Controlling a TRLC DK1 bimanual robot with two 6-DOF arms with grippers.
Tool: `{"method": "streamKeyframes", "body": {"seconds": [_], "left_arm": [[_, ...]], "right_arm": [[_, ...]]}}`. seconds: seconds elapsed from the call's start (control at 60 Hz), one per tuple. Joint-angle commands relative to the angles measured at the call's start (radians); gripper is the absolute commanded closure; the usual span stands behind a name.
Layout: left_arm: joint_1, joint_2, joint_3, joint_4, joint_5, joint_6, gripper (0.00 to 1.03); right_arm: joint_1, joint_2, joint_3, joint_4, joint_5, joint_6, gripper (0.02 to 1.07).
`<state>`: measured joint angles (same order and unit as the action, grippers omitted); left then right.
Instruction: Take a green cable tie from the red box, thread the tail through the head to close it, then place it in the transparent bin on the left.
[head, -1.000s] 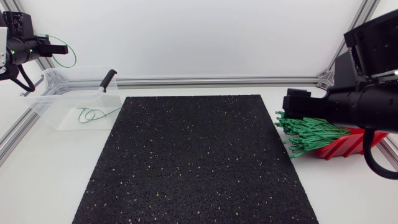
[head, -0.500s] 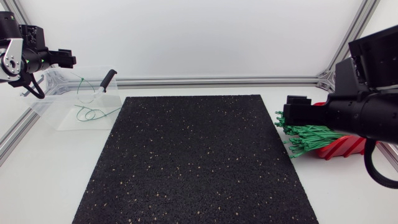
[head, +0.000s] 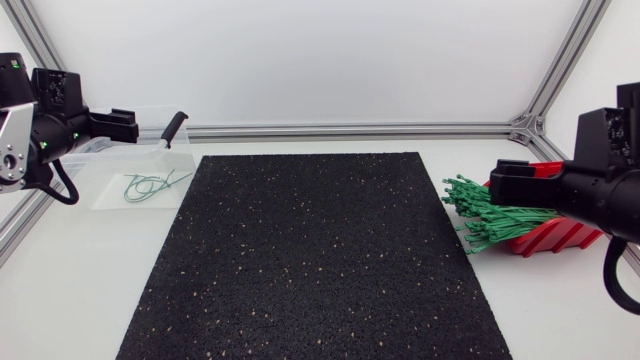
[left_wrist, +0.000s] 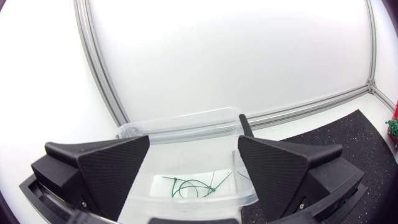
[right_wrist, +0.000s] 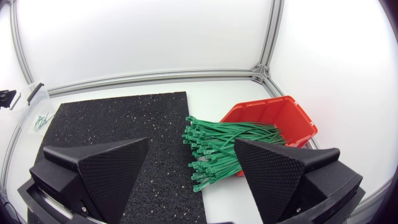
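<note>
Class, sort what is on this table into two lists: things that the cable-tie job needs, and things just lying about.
Job: green cable ties, red box, transparent bin, closed ties lying in the bin.
Lying about: black mat.

The mat (head: 315, 255) in the middle is black, flecked all over with small pale specks. The table (head: 60, 290) under it is plain white, and the rail (head: 350, 130) along its far edge is silver-grey. At the right, the box (right_wrist: 280, 118) is bright red and the cable ties (head: 495, 215) spilling from it are a uniform green. At the far left, the bin (head: 170, 195) is clear and colourless, the looped ties (head: 150, 185) inside it the same green, and the handle (head: 172, 128) on its rim is black. The left gripper (left_wrist: 194, 155) and right gripper (right_wrist: 191, 149) are matte black, with a fine cross-hatched grain on the fingers (left_wrist: 112, 168).
</note>
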<state>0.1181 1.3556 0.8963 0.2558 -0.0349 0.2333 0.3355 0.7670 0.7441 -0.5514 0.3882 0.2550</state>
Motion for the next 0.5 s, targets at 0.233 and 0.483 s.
{"method": "streamKeyframes", "body": {"seconds": [0.233, 0.483], "left_arm": [[-0.043, -0.193, -0.227, 0.071, 0.004, -0.009, 0.04], [-0.044, -0.316, -0.392, 0.14, 0.004, -0.026, 0.04]], "right_arm": [[-0.081, -0.112, -0.137, 0.099, -0.005, -0.1, 0.07], [-0.201, -0.184, -0.215, 0.173, -0.069, -0.172, 0.07]]}}
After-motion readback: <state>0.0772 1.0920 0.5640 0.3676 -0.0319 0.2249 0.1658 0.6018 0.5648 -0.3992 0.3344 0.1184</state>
